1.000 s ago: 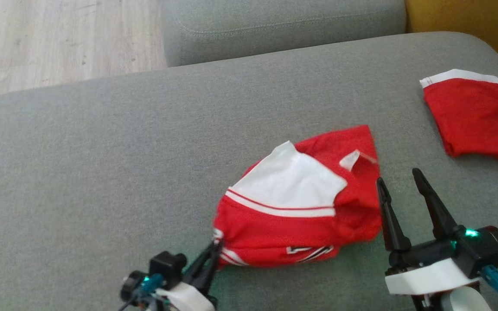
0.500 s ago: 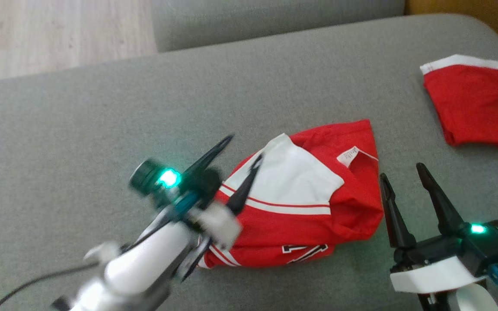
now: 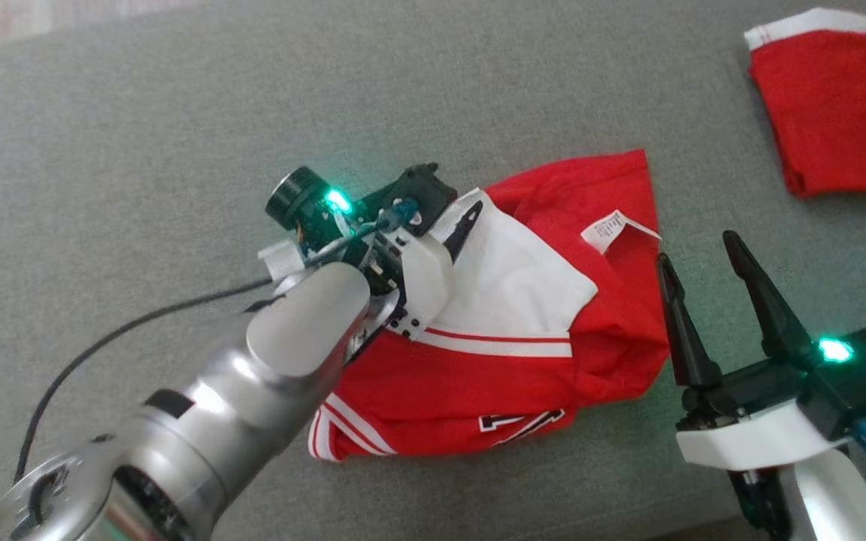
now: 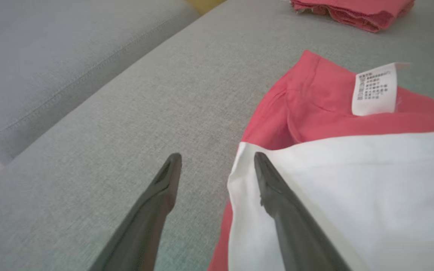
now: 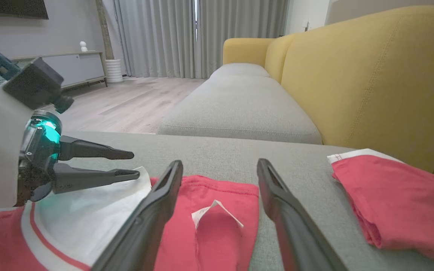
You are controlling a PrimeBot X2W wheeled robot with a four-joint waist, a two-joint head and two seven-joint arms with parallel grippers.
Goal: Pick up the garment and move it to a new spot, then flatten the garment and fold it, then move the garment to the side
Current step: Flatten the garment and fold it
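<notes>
So the garment (image 3: 508, 376) is sitting crumpled in the middle of the head view, a red jersey with a white panel (image 3: 512, 289) facing up and striped trim along its lower left edge. It's lying on the gray couch cushion (image 3: 177, 135), with a care label (image 3: 610, 228) sticking up near its upper right corner.

The left gripper (image 4: 217, 156) is reaching in from the lower left of the head view and hanging at the garment's upper left edge. Its claw is standing wide apart and isn't gripping anything. In the left wrist view one finger is showing over bare cushion and the other over the edge of the white panel; can't really tell whether that one is touching the cloth. A dark cable (image 3: 102, 346) is trailing off the arm toward the left edge.

The right gripper (image 3: 696, 248) is sitting at the lower right of the head view, just beside the garment's right edge, fingers pointing up the frame. Its claw is spread wide too, with nothing in it. In the right wrist view its fingers are framing the red fabric with the label.

A second red piece (image 3: 839, 128) with a white band is lying folded in the upper right corner, well apart from the garment. A yellow backrest (image 5: 371, 75) is rising on the right of the right wrist view.
</notes>
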